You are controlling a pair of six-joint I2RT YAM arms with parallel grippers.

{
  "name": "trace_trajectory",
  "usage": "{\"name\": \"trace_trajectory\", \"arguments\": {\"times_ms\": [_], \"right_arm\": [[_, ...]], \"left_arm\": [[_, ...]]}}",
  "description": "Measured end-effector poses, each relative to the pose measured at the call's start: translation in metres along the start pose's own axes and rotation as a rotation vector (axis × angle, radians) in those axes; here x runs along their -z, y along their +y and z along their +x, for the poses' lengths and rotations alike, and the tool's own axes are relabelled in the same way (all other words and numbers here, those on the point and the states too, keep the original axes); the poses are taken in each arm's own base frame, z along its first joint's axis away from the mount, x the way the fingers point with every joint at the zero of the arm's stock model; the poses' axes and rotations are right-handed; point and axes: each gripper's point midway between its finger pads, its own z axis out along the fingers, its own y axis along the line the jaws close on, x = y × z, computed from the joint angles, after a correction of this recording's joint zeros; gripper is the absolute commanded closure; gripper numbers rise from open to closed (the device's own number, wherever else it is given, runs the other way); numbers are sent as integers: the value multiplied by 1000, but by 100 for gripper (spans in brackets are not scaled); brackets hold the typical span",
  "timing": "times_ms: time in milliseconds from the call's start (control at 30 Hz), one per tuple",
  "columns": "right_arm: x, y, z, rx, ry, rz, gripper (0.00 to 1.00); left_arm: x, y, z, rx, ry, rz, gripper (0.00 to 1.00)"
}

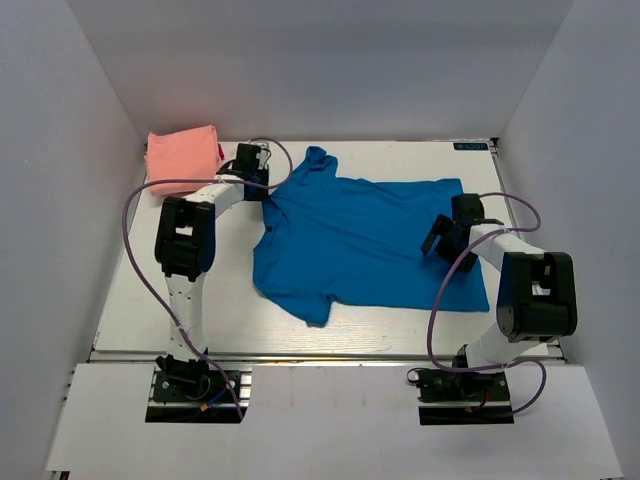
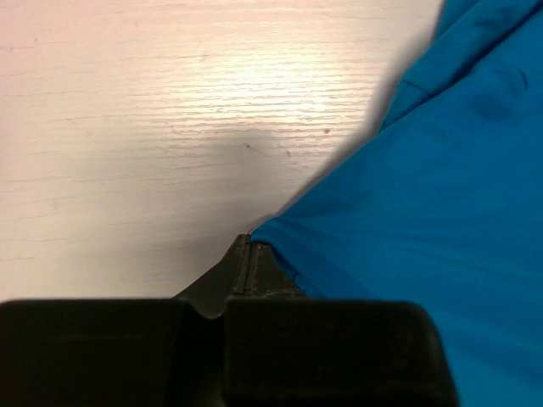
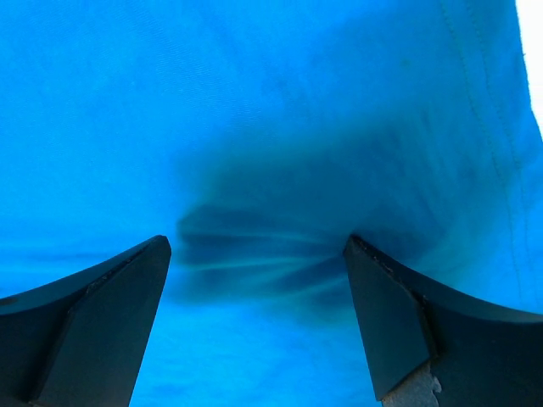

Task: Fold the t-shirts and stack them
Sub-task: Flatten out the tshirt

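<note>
The blue t-shirt (image 1: 360, 240) lies spread across the middle of the table, with one sleeve hanging toward the front. The salmon-pink t-shirt (image 1: 183, 158) sits folded at the back left corner. My left gripper (image 1: 267, 194) is at the blue shirt's left shoulder edge. In the left wrist view, the left gripper (image 2: 248, 244) is shut, and the blue t-shirt (image 2: 424, 195) is drawn to a point at its tips. My right gripper (image 1: 437, 238) rests over the shirt's right part. In the right wrist view, the right gripper (image 3: 256, 244) is open, and the blue t-shirt (image 3: 254, 110) wrinkles between its tips.
The white wooden table (image 1: 130, 290) is enclosed by grey walls on the left, back and right. Purple cables loop from both arms. Bare tabletop (image 2: 170, 127) shows to the left of the blue shirt, between it and the pink one.
</note>
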Motion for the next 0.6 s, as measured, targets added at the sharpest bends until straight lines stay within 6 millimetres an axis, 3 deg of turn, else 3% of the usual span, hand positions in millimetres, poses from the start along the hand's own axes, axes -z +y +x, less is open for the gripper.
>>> {"name": "trace_trajectory", "arguments": {"times_ms": [100,200,233,333,367,500,600], "right_arm": [[0,0,0,1,0,0,10],[0,0,-1,4,-1,-1,10],[0,1,-1,7,-1,-4,10],[0,4,-2,21,-1,-24,10],[0,5,-1,30,1,-29,10],[4,11,-2,63,-1,-74,10],[18,20,-10,84,-36,-127,10]], "left_arm": [[0,9,-3,16,0,3,100],[0,19,-19,33,-9,8,100],[0,22,-26,40,-17,11,87],[0,32,-29,47,-10,13,30],[0,35,-27,49,-5,11,0],[-2,50,-7,86,39,-14,0],[1,59,1,107,67,-32,0]]}}
